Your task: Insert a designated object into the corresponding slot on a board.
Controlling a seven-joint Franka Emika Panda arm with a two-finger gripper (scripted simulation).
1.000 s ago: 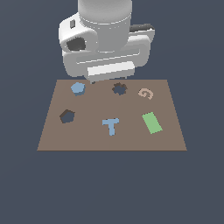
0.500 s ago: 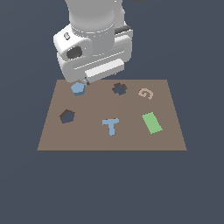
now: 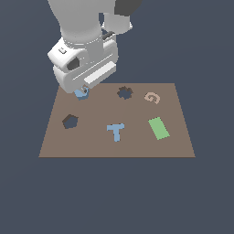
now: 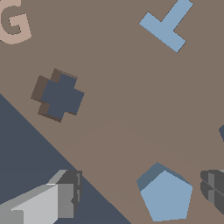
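The designated object, a small light-blue flat block [image 3: 80, 95] [image 4: 166, 197], lies on the brown board [image 3: 137, 146] at its far corner on the exterior view's left. My gripper [image 3: 84, 89] [image 4: 140, 189] hangs open just above it, and the hand hides part of the block in the exterior view. In the wrist view the block sits between the two fingers [image 4: 57, 199], nearer the dark one, with a gap on each side. The slot [image 3: 70, 121], a dark straight-edged hole, is on the board nearer the front on the exterior view's left, apart from the gripper.
Also on the board are a dark jagged hole [image 3: 124, 93] [image 4: 59, 96], a tan G shape [image 3: 152, 97] [image 4: 14, 22], a light-blue T-shaped piece [image 3: 116, 131] [image 4: 166, 25] and a green rectangle [image 3: 158, 128]. The board's far edge runs just behind the gripper.
The arm has swung toward the exterior view's left and come down, so the hand now hangs over the light-blue block. Everything on the board has stayed put.
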